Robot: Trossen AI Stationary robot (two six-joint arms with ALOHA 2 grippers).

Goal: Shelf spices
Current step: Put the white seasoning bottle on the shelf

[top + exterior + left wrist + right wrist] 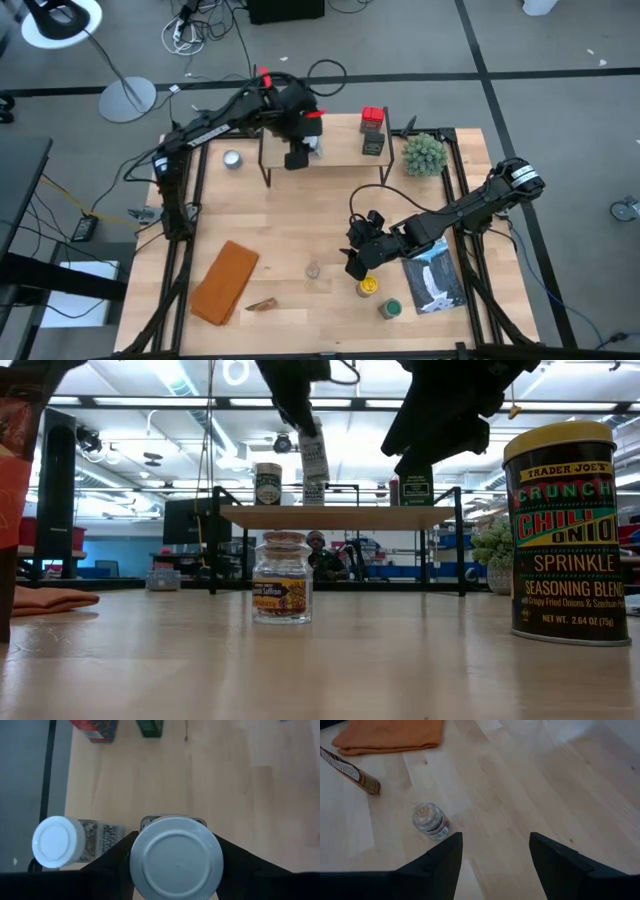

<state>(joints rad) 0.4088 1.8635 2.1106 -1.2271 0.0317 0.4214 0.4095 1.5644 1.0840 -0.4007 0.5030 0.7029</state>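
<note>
The shelf (340, 150) stands at the table's far middle, with a red tin (373, 117), a dark green tin (373, 143) and a white-lidded jar (57, 841) on its wooden top. My left gripper (176, 870) hangs over the shelf's left part, shut on a jar with a grey lid (176, 857). My right gripper (495, 850) is open above the bare table at the near right. A small glass jar (431, 821) stands on the table just ahead of it. A yellow-topped tin (369, 287) and a green-topped jar (389, 308) stand near it. My left gripper pinches the jar between its two fingers (115, 862), one on each side of the body just below the grey lid. The fingers slant down from the table's left. The jar (314, 460) hangs tilted over the shelf top, beside the white-lidded jar.
A flat silver tin (232, 159) lies left of the shelf and a spiky green plant ball (423, 153) right of it. A folded orange cloth (225, 280) and a brown packet (262, 304) lie near left; a booklet (433, 275) lies near right.
</note>
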